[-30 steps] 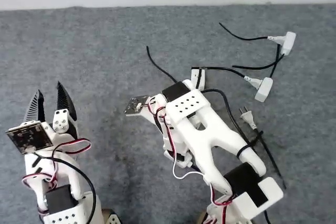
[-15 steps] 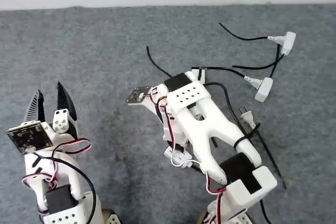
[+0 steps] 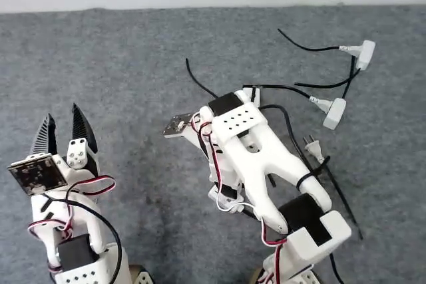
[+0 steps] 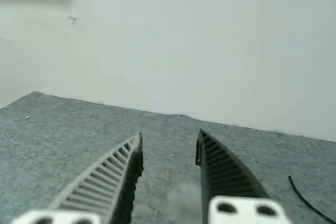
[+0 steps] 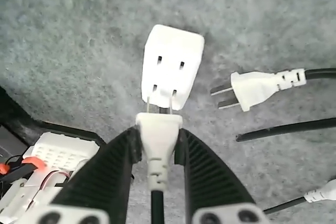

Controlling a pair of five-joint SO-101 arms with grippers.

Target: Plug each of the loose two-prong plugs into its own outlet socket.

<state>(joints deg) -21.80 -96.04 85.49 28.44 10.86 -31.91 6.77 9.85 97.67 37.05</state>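
My right gripper [image 5: 158,136] is shut on a white two-prong plug [image 5: 159,123] with a black cord. The plug's prongs sit at the nearer pair of slots of a white outlet socket [image 5: 173,66] lying on the grey carpet. From above, that outlet socket [image 3: 247,93] peeks out to the left of the right arm [image 3: 239,128]. A second white plug [image 5: 257,88] lies loose beside the socket, prongs toward it. My left gripper [image 3: 61,126] is open and held above the carpet at the near left, its fingers [image 4: 118,179] holding nothing.
Two more white socket blocks [image 3: 335,112] [image 3: 365,51] lie at the far right with cords running into them. A small loose plug [image 3: 313,145] and black cords [image 3: 200,84] lie around the right arm. Bare carpet [image 3: 120,64] spreads on the left; a white wall [image 4: 210,40] stands behind.
The right arm has moved forward with the plug toward the outlet socket and now covers more of another white block past its front. The left arm has not moved.
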